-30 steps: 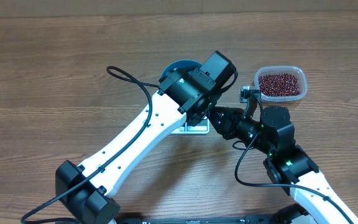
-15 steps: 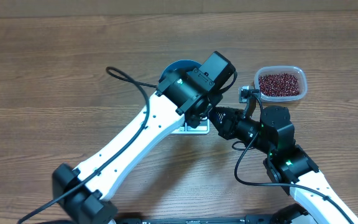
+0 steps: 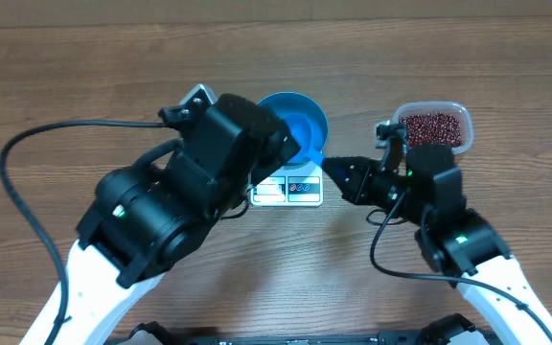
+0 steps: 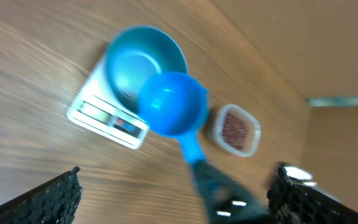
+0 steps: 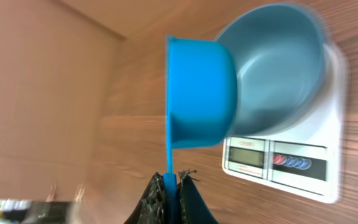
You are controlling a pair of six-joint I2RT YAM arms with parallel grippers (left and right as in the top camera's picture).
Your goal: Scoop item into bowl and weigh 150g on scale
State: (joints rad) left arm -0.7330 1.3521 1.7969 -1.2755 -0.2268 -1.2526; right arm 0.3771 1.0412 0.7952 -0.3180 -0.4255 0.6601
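Note:
The blue bowl [image 3: 290, 117] stands on the white scale [image 3: 287, 191] and looks empty [image 5: 278, 68]. My right gripper [image 5: 171, 180] is shut on the thin handle of a small blue scoop [image 5: 201, 93], whose cup hangs over the bowl. In the left wrist view the scoop [image 4: 171, 102] is empty and overlaps the bowl [image 4: 143, 59]. The dark red beans fill a clear tub [image 3: 433, 129] to the right. My left gripper [image 4: 178, 180] is open wide, high above the scale [image 4: 107, 115], with nothing between its fingers [image 4: 58, 196].
The left arm's bulky body [image 3: 180, 201] covers the table left of the scale. The right arm [image 3: 448, 225] reaches in from the front right, close to the tub. Bare wood lies behind and to the far left.
The left gripper has opened and its arm has pulled back to the left and up, uncovering the bowl. The right gripper has closed on the scoop handle and shifted slightly back.

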